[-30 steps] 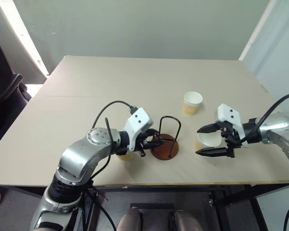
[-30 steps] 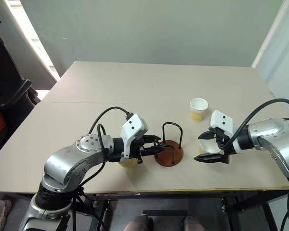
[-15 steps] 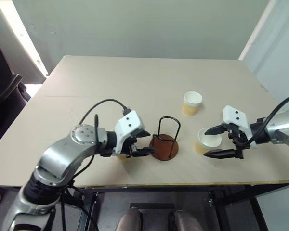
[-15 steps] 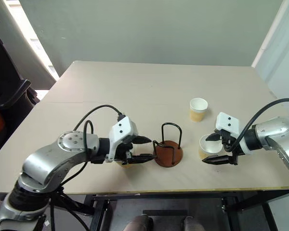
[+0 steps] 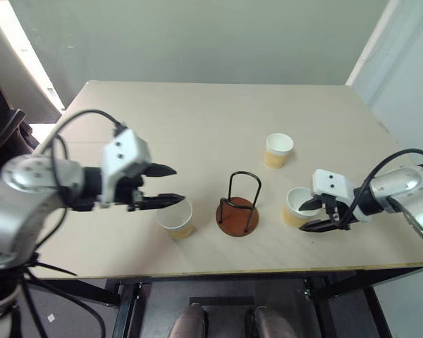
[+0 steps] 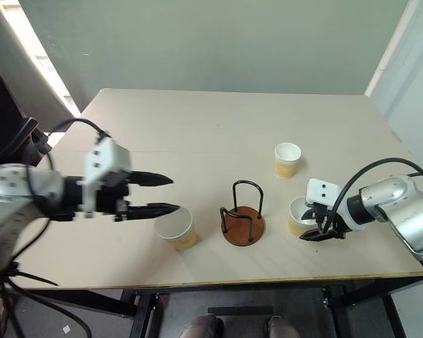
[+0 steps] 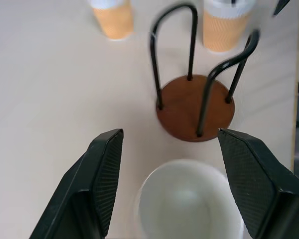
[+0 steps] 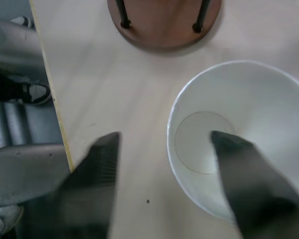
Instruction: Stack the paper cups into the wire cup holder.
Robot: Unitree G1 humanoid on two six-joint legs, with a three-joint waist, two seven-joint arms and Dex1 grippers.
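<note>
Three tan paper cups with white insides stand upright on the table. One cup [image 5: 176, 218] is left of the wire cup holder [image 5: 238, 208], a dark wire loop frame on a red-brown disc that stands empty. My left gripper [image 5: 178, 185] hovers open just above and to the left of that cup [image 7: 184, 204], touching nothing. A second cup [image 5: 296, 206] stands right of the holder. My right gripper [image 5: 309, 216] straddles its near wall, with one finger [image 8: 239, 179] inside the cup and the other outside, still apart from the wall. The third cup [image 5: 278, 150] stands farther back.
The pale wooden table [image 5: 197, 120] has its front edge close below the cups and the holder. A dark chair [image 6: 14, 134] stands past the table's left edge. Black cables loop off both wrists.
My left gripper has pulled up and away to the left from the holder. My right gripper sank onto the right cup and its fingers narrowed.
</note>
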